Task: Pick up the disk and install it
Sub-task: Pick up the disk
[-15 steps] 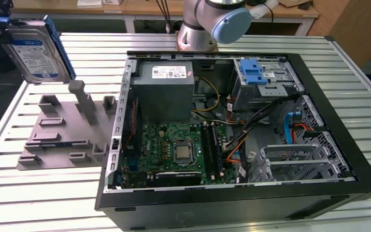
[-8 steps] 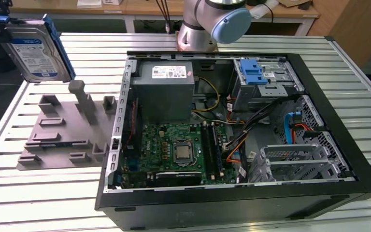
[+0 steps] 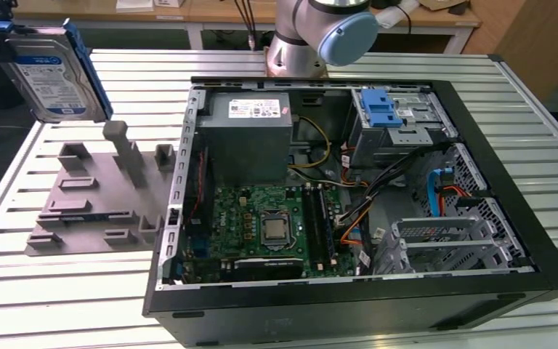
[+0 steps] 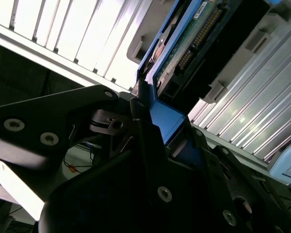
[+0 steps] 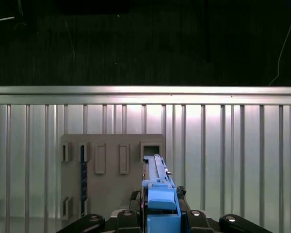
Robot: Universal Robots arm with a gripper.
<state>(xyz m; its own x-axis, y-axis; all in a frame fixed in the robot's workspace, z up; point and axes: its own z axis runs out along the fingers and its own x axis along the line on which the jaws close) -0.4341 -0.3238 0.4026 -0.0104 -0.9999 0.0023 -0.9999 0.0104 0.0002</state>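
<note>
Gripped on edge and clear of the bench (image 3: 56, 291), the disk (image 3: 51, 73) hangs upright at the exterior view's left, its label turned toward the room. The jaws are closed tight on one end of its blue caddy (image 4: 167, 119), with no gap visible between pads and plastic in both wrist views. Holding it by that end appears to leave the long body free to slide in lengthwise.

Directly under the disk stands the grey fixture (image 3: 90, 196), whose upright posts and open slots lie just below the drive's lower edge. In the first wrist view the drive runs edge-on toward one of those slots (image 5: 151, 149).

The open case (image 3: 357, 182) lies on its side well apart, toward the exterior view's right, with the arm's base (image 3: 304, 43) behind it. The drive bay with a blue latch (image 3: 386, 113) sits in the far corner beside the power supply (image 3: 250, 138). The motherboard (image 3: 269, 225) fills the case floor nearer the front.

The route down to the fixture looks clear. The case's raised side wall (image 3: 184, 189) stands between disk and interior, and loose cables (image 3: 376, 185) trail across the space beside the bay. A metal cage (image 3: 444, 243) occupies the near corner.
</note>
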